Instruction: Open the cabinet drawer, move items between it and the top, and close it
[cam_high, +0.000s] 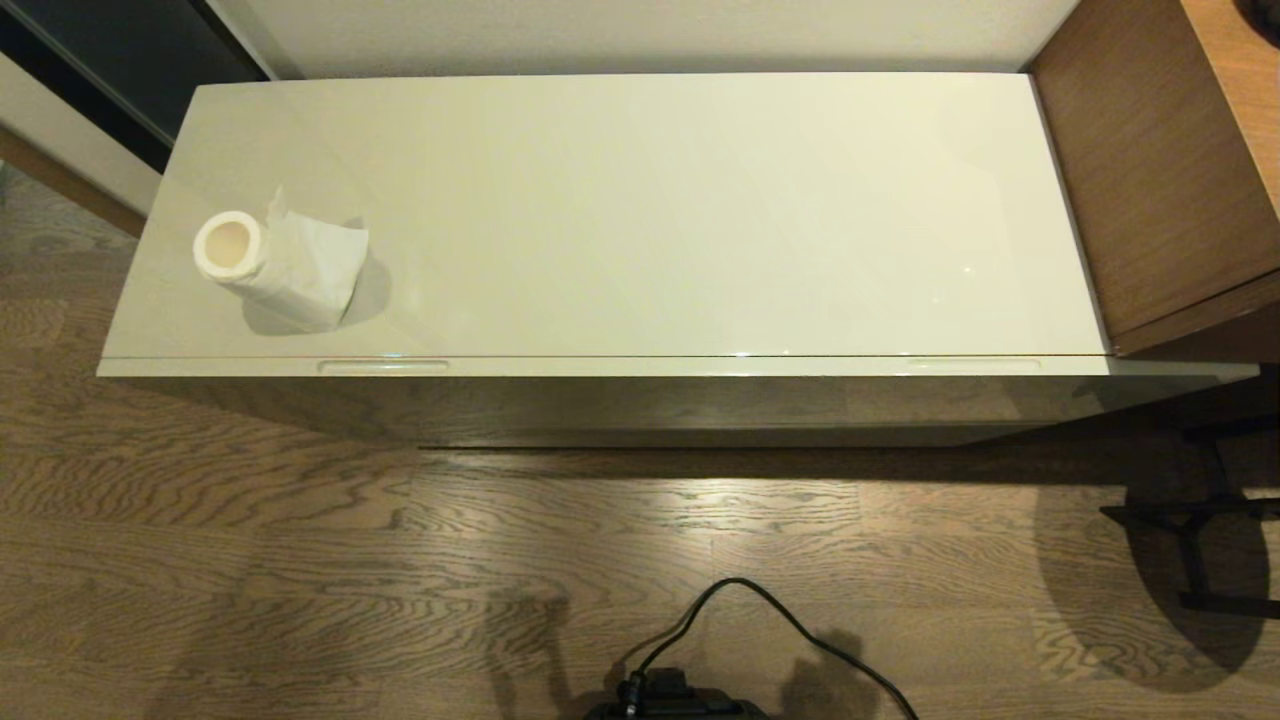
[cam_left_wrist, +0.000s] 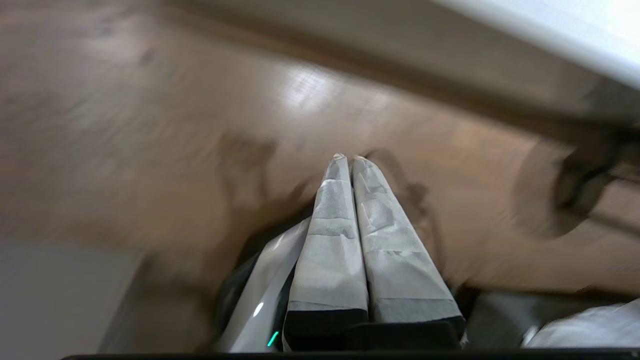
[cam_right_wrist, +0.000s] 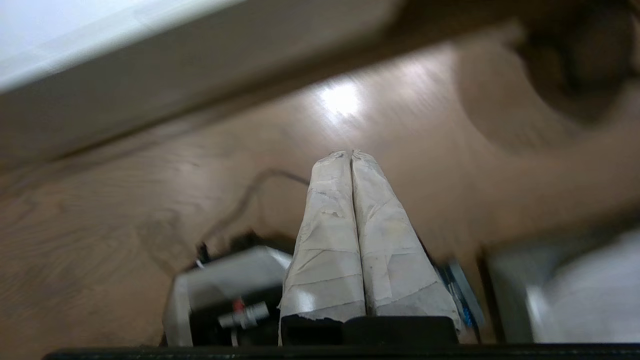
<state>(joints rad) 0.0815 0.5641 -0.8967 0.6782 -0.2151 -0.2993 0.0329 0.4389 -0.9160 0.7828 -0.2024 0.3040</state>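
A white paper roll (cam_high: 275, 262) stands on the glossy cream-white top (cam_high: 650, 210); the wide cabinet drawer (cam_high: 640, 367) is shut. Left gripper (cam_left_wrist: 348, 158) and right gripper (cam_right_wrist: 347, 153) hang over the wood floor (cam_high: 300, 560), fingers pressed together, empty.

The top (cam_high: 640, 210) of the low cabinet is showing a glossy cream-white, plain and unpatterned, and the cabinet drawer (cam_high: 640, 366) front is matching it. A white toilet paper roll (cam_high: 285, 262) is standing there. The floor (cam_high: 300, 560) is showing grey-brown wood with wavy grain. The taller cabinet (cam_high: 1140, 180) is wearing warm brown wood-grain. A black cable (cam_high: 760, 610) is curling over the floor. The left hand (cam_left_wrist: 348, 158) is wrapped in pale grey tape, the right hand (cam_right_wrist: 350, 154) in off-white tape.
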